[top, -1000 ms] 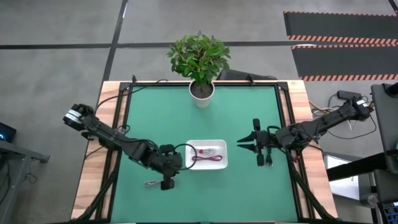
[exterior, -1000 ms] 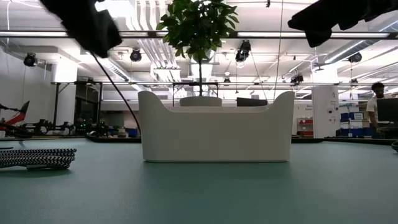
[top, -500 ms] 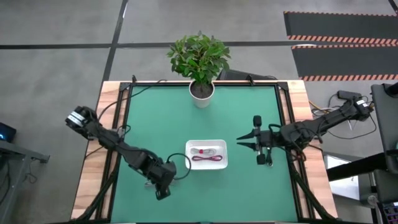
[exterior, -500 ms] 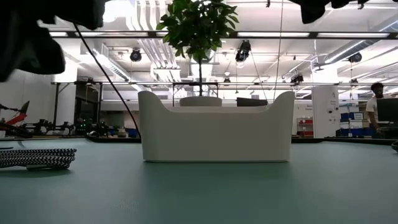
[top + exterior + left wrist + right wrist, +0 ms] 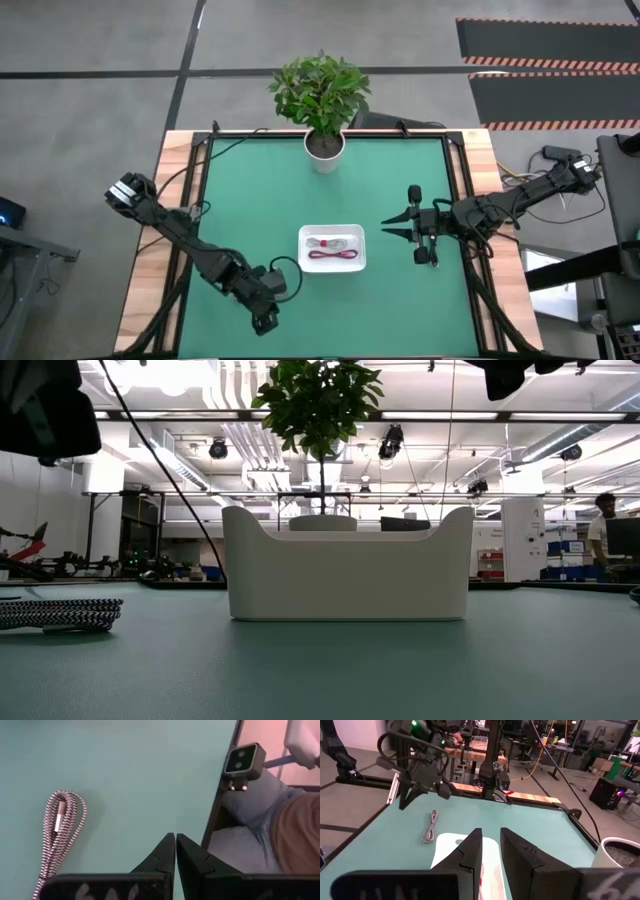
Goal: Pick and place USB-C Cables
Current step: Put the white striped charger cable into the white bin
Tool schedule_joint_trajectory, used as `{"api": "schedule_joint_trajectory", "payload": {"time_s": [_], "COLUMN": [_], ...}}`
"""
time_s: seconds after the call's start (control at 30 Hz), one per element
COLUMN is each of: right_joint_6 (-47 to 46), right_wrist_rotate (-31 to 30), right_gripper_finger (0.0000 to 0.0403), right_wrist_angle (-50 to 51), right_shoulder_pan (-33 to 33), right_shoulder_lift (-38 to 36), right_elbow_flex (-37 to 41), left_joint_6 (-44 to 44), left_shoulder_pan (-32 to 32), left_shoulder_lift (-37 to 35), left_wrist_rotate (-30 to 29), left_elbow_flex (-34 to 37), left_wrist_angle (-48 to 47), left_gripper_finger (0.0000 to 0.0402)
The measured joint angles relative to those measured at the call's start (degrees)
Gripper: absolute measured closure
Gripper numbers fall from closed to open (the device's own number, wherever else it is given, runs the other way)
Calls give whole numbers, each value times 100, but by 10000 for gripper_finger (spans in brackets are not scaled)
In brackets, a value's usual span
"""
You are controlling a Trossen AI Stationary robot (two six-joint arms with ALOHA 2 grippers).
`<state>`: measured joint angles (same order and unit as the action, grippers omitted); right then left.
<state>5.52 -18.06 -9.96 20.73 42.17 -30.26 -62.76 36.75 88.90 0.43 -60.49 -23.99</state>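
Near the surface's front-left edge, the left end effector is being held pinched together, empty, beside the grey-brown cable; reopening before straddling its bundled middle is advised.

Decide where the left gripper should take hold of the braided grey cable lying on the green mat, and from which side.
Grip the braided grey cable across the middle of its bundle, coming straight down from above. It lies flat on the mat as a long narrow loop, so fingers can likely span its short width there. The left gripper is shut beside it and would need to open first.
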Motion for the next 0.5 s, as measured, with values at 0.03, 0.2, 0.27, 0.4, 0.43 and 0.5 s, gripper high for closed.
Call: {"api": "schedule_joint_trajectory", "payload": {"time_s": [0.03, 0.2, 0.27, 0.4, 0.43, 0.5], "right_joint_6": [3, 54, 117, 432, 497, 637], "right_wrist_rotate": [1, 2, 2, 0, 0, 2], "right_gripper_finger": [344, 344, 344, 344, 344, 344], "right_wrist_angle": [4, 36, 30, 13, 6, -45], "right_shoulder_pan": [0, 0, 0, 0, 0, 0], "right_shoulder_lift": [0, -2, -2, -2, -2, -7], "right_elbow_flex": [0, 0, -1, -11, -11, -11], "left_joint_6": [-1, -141, -158, -460, -564, -716], "left_shoulder_pan": [0, 7, 7, 43, 79, 137], "left_shoulder_lift": [0, 0, 0, 0, 0, 0], "left_wrist_rotate": [-26, -298, -460, -313, -227, -63], "left_elbow_flex": [0, 0, 20, 46, 46, 55], "left_wrist_angle": [-13, -10, -79, -633, -860, -1323], "left_gripper_finger": [401, 401, 401, 402, 402, 402]}}
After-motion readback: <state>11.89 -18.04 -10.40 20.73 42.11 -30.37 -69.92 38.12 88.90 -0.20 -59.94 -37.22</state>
